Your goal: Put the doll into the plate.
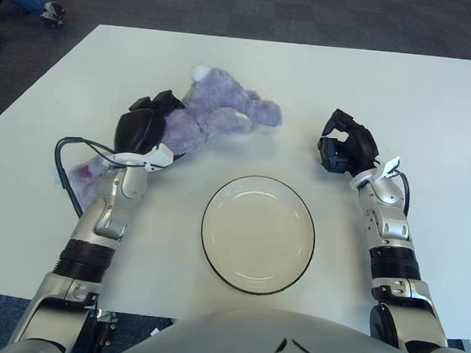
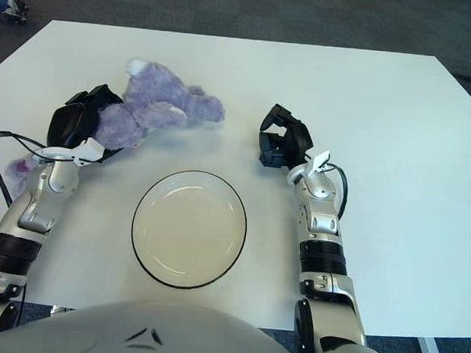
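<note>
A purple plush doll lies stretched across the white table, its head toward the right and a leg trailing left past my forearm. My left hand is shut on the doll's body, its black fingers wrapped over the middle. The round white plate with a dark rim sits in front of me at the table's centre, with nothing in it. The doll is up and to the left of the plate, apart from it. My right hand shows to the upper right of the plate, fingers curled, holding nothing.
The white table stretches wide behind and to the right of the plate. A black cable loops off my left wrist. Dark carpet lies beyond the table, with someone's foot at the far left.
</note>
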You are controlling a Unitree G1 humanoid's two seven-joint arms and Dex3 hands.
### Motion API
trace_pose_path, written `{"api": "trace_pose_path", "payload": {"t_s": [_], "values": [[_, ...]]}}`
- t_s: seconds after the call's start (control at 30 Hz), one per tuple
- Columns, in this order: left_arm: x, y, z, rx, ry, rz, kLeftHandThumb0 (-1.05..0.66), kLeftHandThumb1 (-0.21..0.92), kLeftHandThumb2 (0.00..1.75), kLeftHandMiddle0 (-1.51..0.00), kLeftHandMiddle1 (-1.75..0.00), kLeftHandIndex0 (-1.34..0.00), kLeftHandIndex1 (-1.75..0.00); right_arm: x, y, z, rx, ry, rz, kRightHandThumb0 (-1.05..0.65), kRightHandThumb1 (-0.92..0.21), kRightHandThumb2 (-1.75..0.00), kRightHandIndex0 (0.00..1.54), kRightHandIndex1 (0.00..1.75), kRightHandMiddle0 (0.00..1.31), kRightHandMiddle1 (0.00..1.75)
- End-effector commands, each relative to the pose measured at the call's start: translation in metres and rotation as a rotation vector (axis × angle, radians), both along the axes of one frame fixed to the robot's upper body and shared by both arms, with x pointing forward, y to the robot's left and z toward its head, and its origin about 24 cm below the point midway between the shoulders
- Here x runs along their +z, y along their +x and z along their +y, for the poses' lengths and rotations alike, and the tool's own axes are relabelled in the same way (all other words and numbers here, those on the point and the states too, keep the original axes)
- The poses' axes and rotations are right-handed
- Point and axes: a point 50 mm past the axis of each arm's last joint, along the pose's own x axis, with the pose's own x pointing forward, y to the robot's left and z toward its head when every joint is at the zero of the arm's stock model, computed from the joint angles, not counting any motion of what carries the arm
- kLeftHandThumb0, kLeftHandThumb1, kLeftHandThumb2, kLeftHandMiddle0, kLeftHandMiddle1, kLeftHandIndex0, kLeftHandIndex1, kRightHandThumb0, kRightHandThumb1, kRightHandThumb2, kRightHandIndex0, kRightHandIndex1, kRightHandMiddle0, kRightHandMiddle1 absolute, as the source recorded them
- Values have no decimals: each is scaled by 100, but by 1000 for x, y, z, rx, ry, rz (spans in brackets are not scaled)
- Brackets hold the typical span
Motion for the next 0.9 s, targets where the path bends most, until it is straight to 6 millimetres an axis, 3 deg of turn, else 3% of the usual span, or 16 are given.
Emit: {"api": "trace_pose_path", "payload": {"t_s": [0.0, 0.57, 0.87], "values": [[4, 2, -2, -12, -2, -49, 58, 7, 161, -81, -175, -108, -175, 7, 2, -2, -2, -13, -24, -45, -40, -121, 123, 175, 54, 175], [12, -2, -6, -51, -18, -121, 59, 5, 164, -83, -175, -111, -175, 5, 4, -3, -3, -18, -16, -47, -36, -127, 123, 175, 58, 175], [26, -9, -12, -51, -18, -215, 59, 6, 163, -83, -175, -110, -175, 4, 5, -4, -3, -25, -7, -46, -37, -125, 123, 175, 57, 175]]}}
